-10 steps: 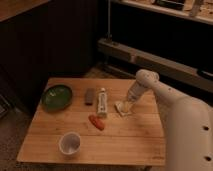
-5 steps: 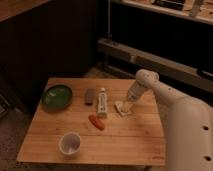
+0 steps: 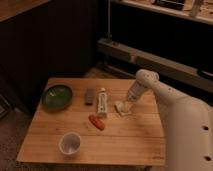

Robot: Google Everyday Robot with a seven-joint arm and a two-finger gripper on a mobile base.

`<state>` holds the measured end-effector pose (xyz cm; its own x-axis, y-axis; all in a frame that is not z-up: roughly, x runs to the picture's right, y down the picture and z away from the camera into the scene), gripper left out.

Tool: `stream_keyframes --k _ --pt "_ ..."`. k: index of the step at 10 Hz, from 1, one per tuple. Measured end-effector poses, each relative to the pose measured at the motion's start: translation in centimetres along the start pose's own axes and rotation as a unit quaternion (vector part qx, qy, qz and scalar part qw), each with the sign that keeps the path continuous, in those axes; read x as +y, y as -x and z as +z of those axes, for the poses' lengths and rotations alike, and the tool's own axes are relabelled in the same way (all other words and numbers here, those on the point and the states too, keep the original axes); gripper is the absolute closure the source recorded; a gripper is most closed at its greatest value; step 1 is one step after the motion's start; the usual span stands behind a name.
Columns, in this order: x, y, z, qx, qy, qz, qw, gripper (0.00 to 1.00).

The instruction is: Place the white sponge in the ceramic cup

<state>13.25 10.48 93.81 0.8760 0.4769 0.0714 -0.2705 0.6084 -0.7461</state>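
The white sponge (image 3: 122, 107) lies flat on the wooden table (image 3: 130, 137), right of centre. My gripper (image 3: 128, 102) is down at the sponge, right over its far right part, at the end of my white arm (image 3: 165, 100), which reaches in from the right. The ceramic cup (image 3: 70, 143) stands upright near the table's front left, well apart from the sponge and the gripper.
A green bowl (image 3: 56, 96) sits at the table's left. A dark grey block (image 3: 89, 96) and a long white tube (image 3: 102, 102) lie in the middle. A red-orange object (image 3: 96, 121) lies between tube and cup. Dark shelving (image 3: 165, 55) stands behind.
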Motion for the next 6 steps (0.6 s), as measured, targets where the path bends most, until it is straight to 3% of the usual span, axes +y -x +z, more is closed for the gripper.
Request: stream_keyframes --k 3,6 --pt "0.0 -0.01 0.0 0.0 0.0 0.0 1.0 0.81" --pt "-0.02 0.03 -0.06 0.0 0.0 0.0 1.0 0.5"
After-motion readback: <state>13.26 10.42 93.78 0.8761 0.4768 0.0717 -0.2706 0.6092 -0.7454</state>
